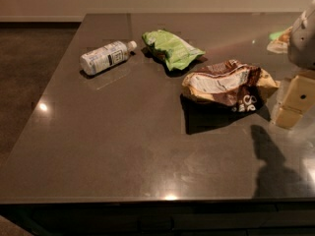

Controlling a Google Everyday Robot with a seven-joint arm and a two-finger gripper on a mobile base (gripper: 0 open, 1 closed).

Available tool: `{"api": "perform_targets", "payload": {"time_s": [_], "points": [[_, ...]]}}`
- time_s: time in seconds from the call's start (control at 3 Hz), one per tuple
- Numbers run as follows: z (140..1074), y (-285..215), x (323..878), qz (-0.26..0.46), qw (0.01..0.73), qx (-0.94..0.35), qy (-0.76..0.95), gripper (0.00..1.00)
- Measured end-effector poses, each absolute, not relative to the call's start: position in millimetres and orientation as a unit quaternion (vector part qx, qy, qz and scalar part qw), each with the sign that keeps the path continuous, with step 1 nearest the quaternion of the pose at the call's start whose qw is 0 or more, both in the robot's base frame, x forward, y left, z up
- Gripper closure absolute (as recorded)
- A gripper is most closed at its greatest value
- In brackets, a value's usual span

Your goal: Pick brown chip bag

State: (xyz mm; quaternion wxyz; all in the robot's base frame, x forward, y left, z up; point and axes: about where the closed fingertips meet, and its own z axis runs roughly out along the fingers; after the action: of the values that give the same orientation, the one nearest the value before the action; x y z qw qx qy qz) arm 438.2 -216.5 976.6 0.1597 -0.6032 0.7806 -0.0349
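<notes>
The brown chip bag (225, 85) lies crumpled on the dark table (123, 141), right of centre, with its white label panel facing up and white lettering at its lower right. My gripper (294, 104), pale yellow, hangs at the right edge of the view, just right of the bag's right end and well above the tabletop. It holds nothing that I can see. Its shadow falls on the table below it.
A smaller green chip bag (172, 48) lies behind and left of the brown bag. A clear plastic bottle (106, 57) lies on its side further left. Another small green and tan packet (279, 40) sits at the far right. The table's left and front edges are in view.
</notes>
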Motion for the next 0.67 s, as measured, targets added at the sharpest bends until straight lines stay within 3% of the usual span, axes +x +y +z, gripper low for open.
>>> {"api": "perform_targets", "payload": {"time_s": [0.67], "points": [[973,-217,453,-0.038,0.163,-0.593,0.788,0.00]]}}
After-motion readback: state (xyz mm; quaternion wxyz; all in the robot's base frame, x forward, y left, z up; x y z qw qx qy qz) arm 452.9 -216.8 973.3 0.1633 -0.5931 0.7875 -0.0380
